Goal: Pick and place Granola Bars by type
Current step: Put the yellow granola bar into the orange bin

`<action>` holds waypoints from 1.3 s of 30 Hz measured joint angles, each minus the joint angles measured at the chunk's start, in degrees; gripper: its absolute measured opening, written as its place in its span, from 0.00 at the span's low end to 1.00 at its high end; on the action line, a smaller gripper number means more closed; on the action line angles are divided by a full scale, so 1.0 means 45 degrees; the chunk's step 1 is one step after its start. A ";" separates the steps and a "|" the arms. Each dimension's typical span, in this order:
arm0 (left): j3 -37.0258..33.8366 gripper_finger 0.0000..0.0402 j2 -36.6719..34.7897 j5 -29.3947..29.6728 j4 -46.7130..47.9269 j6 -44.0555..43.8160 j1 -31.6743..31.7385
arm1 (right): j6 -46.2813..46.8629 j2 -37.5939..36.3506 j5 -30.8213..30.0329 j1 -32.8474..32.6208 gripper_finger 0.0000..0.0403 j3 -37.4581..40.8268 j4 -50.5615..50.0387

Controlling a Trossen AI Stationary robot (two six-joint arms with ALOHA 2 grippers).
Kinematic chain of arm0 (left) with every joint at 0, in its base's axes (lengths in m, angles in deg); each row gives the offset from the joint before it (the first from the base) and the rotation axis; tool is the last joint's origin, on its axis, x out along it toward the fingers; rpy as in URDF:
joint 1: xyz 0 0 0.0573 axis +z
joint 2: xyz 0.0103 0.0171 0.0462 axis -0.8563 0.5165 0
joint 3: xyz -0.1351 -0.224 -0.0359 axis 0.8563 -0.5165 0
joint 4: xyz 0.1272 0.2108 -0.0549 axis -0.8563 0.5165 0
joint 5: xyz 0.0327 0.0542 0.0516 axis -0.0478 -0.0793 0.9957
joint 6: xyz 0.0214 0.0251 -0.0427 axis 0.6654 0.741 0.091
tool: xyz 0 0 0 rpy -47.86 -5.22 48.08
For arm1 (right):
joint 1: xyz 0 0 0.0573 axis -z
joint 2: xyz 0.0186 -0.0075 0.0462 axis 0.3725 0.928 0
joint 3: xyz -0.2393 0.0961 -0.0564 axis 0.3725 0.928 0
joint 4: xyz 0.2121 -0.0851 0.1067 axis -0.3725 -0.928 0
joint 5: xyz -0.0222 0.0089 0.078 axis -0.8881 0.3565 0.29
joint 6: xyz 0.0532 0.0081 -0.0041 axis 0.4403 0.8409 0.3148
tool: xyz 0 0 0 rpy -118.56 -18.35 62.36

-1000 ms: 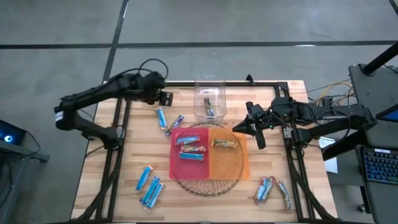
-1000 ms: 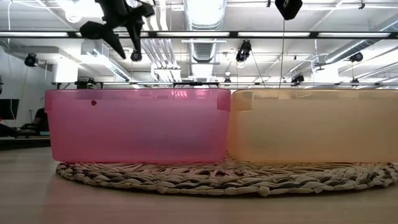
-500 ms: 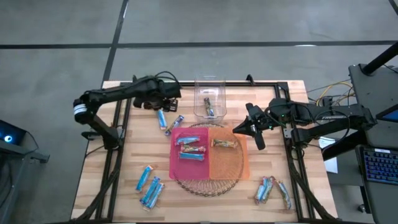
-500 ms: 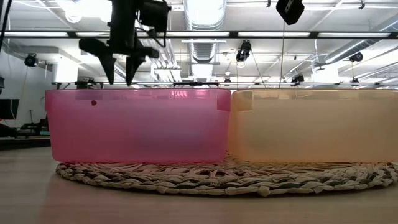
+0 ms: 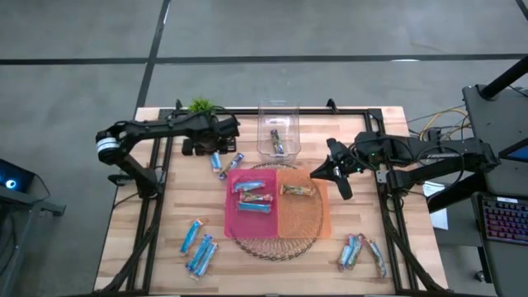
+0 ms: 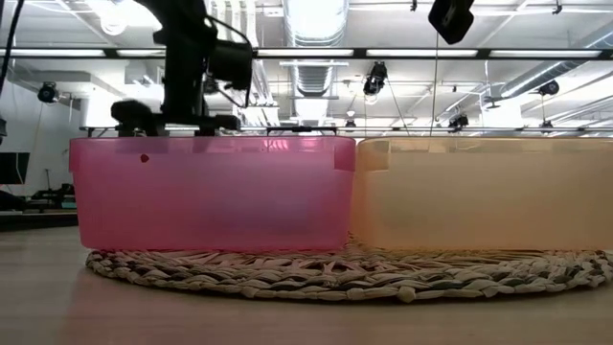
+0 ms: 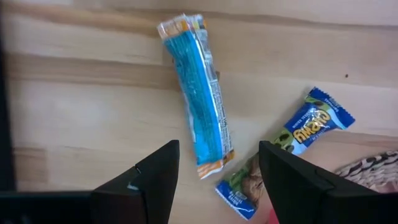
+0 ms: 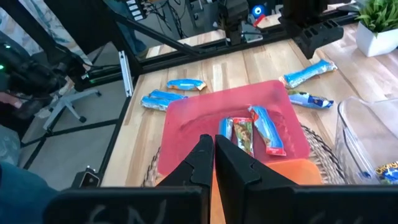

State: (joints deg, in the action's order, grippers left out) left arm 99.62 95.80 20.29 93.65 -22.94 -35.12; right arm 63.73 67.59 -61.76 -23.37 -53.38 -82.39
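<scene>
**Left arm lowering over a blue bar**

From overhead, the left gripper (image 5: 216, 148) hung over a light blue bar (image 5: 215, 158) lying on the table (image 5: 140, 214) just beside the pink bin (image 5: 233, 216). Its wrist view showed what that hid: fingers spread apart, straddling that bar (image 7: 200, 93), nothing grabbed. The right gripper (image 5: 318, 171) hovered clenched and empty by the orange bin (image 5: 323, 216). The table-level view mostly showed just bin walls.

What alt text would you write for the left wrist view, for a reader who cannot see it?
Open jaws of the left gripper hover over a light blue granola bar lying on the wooden table. Beside it lies a dark blue bar, near the edge of a woven mat.
</scene>
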 joint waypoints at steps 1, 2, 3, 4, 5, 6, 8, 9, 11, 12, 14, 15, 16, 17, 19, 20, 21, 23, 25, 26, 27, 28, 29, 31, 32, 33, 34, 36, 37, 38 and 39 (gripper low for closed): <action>-0.0190 0.50 0.0000 -0.0172 -0.0244 0.0103 0.0120 | 0.0000 0.0000 0.0004 0.0000 0.02 0.0000 -0.0074; -0.0358 0.50 -0.0005 -0.0385 -0.0511 0.0330 0.0245 | 0.0000 0.0000 0.0000 0.0000 0.02 0.0000 -0.0111; -0.0515 0.50 0.0000 -0.0579 -0.0808 0.0497 0.0384 | 0.0000 0.0000 0.0005 0.0000 0.02 0.0005 -0.0130; -0.0658 0.50 0.0014 -0.0730 -0.1078 0.0601 0.0522 | 0.0000 0.0000 0.0007 0.0000 0.02 0.0010 -0.0131; -0.0791 0.50 0.0015 -0.0798 -0.1268 0.0613 0.0662 | 0.0000 0.0000 0.0011 0.0000 0.02 0.0010 -0.0131; -0.0902 0.50 0.0015 -0.0806 -0.1374 0.0615 0.0805 | 0.0000 0.0000 0.0015 0.0000 0.02 0.0010 -0.0140; -0.1069 0.50 0.0015 -0.0816 -0.1671 0.0613 0.1101 | -0.0048 0.0000 0.0024 0.0000 0.02 0.0010 -0.0160; -0.1145 0.50 0.0015 -0.0821 -0.1773 0.0617 0.1265 | -0.0067 0.0000 0.0029 0.0000 0.02 0.0010 -0.0161; -0.1324 0.50 0.0015 -0.0823 -0.1817 0.0617 0.1602 | -0.0092 0.0000 0.0034 0.0000 0.02 0.0010 -0.0161; -0.1409 0.50 0.0015 -0.0827 -0.1885 0.0622 0.1771 | -0.0099 0.0000 0.0034 0.0000 0.02 0.0010 -0.0161; -0.1617 0.50 0.0015 -0.0983 -0.2200 0.0729 0.2068 | -0.0146 0.0000 0.0034 0.0000 0.02 0.0010 -0.0165; -0.1736 0.50 0.0015 -0.1037 -0.2333 0.0832 0.2187 | -0.0146 0.0000 0.0034 0.0000 0.02 0.0010 -0.0165; -0.1851 0.50 0.0015 -0.1191 -0.2475 0.0919 0.2305 | -0.0146 0.0000 0.0034 0.0000 0.02 0.0010 -0.0165; -0.1961 0.50 0.0017 -0.1381 -0.2666 0.0964 0.2393 | -0.0146 0.0000 0.0034 0.0000 0.02 0.0010 -0.0165; -0.2194 0.50 0.0028 -0.1675 -0.3174 0.0995 0.2502 | -0.0150 0.0000 0.0034 0.0000 0.02 0.0010 -0.0165; -0.2326 0.50 0.0029 -0.1770 -0.3469 0.0996 0.2538 | -0.0182 0.0000 0.0034 0.0000 0.02 0.0010 -0.0165; -0.2445 0.50 0.0034 -0.1852 -0.3713 0.0992 0.2559 | -0.0194 0.0000 0.0034 0.0000 0.02 0.0010 -0.0165; -0.2631 0.50 0.0034 -0.1899 -0.4008 0.0918 0.2558 | -0.0194 0.0000 0.0034 0.0000 0.02 0.0010 -0.0165; -0.2734 0.50 0.0080 -0.1779 -0.3996 0.0876 0.2558 | -0.0194 0.0000 0.0034 0.0000 0.02 0.0010 -0.0165; -0.2747 0.50 0.0156 -0.1704 -0.3960 0.0876 0.2558 | -0.0194 0.0000 0.0034 0.0000 0.02 0.0010 -0.0164; -0.2747 0.50 0.0235 -0.1636 -0.3928 0.0879 0.2558 | -0.0194 0.0000 0.0034 0.0000 0.02 0.0010 -0.0165; -0.2747 0.50 0.0316 -0.1570 -0.3891 0.0877 0.2558 | -0.0194 0.0000 0.0034 0.0000 0.02 0.0010 -0.0165; -0.2745 0.50 0.0396 -0.1530 -0.3882 0.0874 0.2558 | -0.0194 0.0000 0.0029 0.0000 0.02 0.0010 -0.0165; -0.2723 0.50 0.0617 -0.1507 -0.3944 0.0898 0.2563 | -0.0194 0.0000 0.0032 0.0000 0.02 0.0010 -0.0165; -0.2723 0.50 0.0761 -0.1507 -0.4002 0.0932 0.2561 | -0.0194 0.0000 0.0031 0.0000 0.02 0.0010 -0.0165; -0.2723 0.50 0.0891 -0.1510 -0.4022 0.0937 0.2558 | -0.0194 0.0000 0.0034 0.0000 0.02 0.0010 -0.0165; -0.2723 0.50 0.1024 -0.1510 -0.4013 0.0937 0.2558 | -0.0194 0.0000 0.0029 0.0000 0.02 0.0010 -0.0166; -0.2723 0.50 0.1278 -0.1510 -0.4018 0.0947 0.2558 | -0.0193 0.0000 0.0029 0.0000 0.02 0.0010 -0.0170; -0.2723 0.50 0.1391 -0.1510 -0.4013 0.0947 0.2558 | -0.0189 0.0000 0.0029 0.0000 0.02 0.0010 -0.0178; -0.2720 0.50 0.1456 -0.1527 -0.4016 0.0956 0.2558 | -0.0185 0.0000 0.0027 0.0000 0.02 0.0010 -0.0193; -0.2708 0.50 0.1470 -0.1540 -0.4023 0.0977 0.2558 | -0.0137 0.0000 0.0027 0.0000 0.02 0.0010 -0.0231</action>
State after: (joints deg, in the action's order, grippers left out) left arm 87.43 102.41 13.36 75.55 -18.54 -23.61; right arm 63.12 67.59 -61.64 -23.37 -53.33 -83.42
